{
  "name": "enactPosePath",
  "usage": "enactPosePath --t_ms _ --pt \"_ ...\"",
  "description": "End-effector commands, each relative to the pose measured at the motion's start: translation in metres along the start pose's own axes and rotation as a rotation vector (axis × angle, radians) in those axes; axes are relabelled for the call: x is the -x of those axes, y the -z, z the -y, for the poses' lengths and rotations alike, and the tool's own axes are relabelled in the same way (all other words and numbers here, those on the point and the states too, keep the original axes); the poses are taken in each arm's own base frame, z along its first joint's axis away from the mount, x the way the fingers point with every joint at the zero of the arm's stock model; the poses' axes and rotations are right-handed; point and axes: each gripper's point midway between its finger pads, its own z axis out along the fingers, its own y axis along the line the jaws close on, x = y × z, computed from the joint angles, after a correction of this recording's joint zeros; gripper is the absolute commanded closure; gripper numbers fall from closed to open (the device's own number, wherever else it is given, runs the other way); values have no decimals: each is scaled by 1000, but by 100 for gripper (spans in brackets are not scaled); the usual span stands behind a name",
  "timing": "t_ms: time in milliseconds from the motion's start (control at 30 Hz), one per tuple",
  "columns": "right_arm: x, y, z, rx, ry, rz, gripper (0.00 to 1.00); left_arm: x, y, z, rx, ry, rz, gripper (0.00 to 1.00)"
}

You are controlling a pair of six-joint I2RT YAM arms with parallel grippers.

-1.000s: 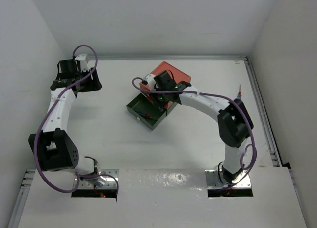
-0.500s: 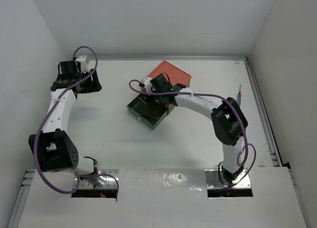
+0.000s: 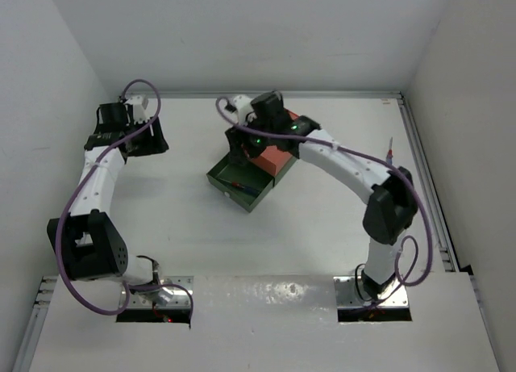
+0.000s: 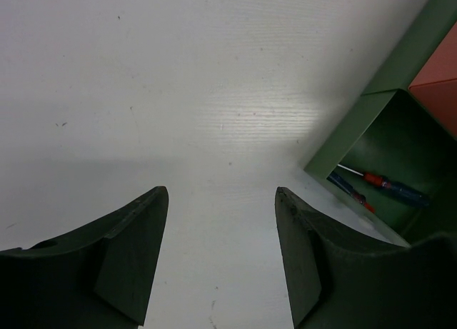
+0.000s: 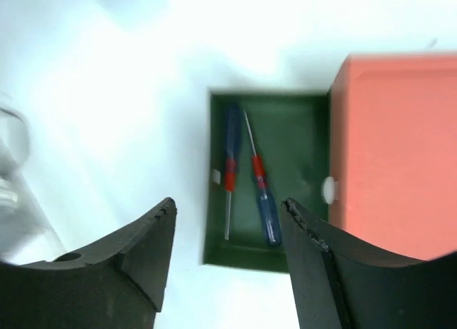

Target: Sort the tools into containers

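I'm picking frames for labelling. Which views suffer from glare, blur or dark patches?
Right wrist: table blown out white, edges soft, but two screwdrivers in the green drawer are readable. Left wrist: sharp, fingers dark in shadow, mild sheen on the table. Top external: evenly lit, glare spots on the near plate.

Lifted right gripper up and back from green drawer, toward far edge of table; spread jaws apart (nearly shut a second ago).
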Motion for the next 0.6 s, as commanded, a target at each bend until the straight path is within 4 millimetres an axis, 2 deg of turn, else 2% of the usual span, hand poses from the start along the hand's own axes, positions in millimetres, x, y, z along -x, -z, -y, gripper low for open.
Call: enactPosePath --t_ms 0,33,67,133,167,200,267,300,400,433,467,500,567 --pt "86 89 13 39 -130 267 40 8 6 3 -13 0 46 41" --pt "84 107 45 32 -207 278 38 8 6 2 -8 0 46 41" --pt "79 118 65 0 -261 277 36 6 5 2 -6 1 42 41" --pt "53 136 114 -108 -388 263 35 2 5 1 -1 1 33 41" --pt "45 159 138 -182 -436 292 34 0 4 0 0 1 29 41" --pt "8 175 186 -317 -544 279 31 -4 4 0 1 -5 20 41" --pt "-24 201 223 -430 -642 297 26 -7 3 -3 8 -7 14 41" --pt "-64 221 258 -555 -731 270 26 -10 2 -3 10 -9 7 42" --pt "-153 242 304 -778 -866 99 24 -12 -1 -6 17 -11 4 42" --pt "-173 245 313 -803 -898 64 24 -13 -2 -6 16 -10 -2 42" --pt "-191 256 328 -842 -942 47 23 -12 -2 -6 17 -13 -2 42" --pt "-215 250 342 -857 -970 -16 23 -13 -3 -6 16 -14 -5 42" --pt "-240 259 362 -924 -1001 -88 23 -15 -5 -7 16 -14 -17 42"
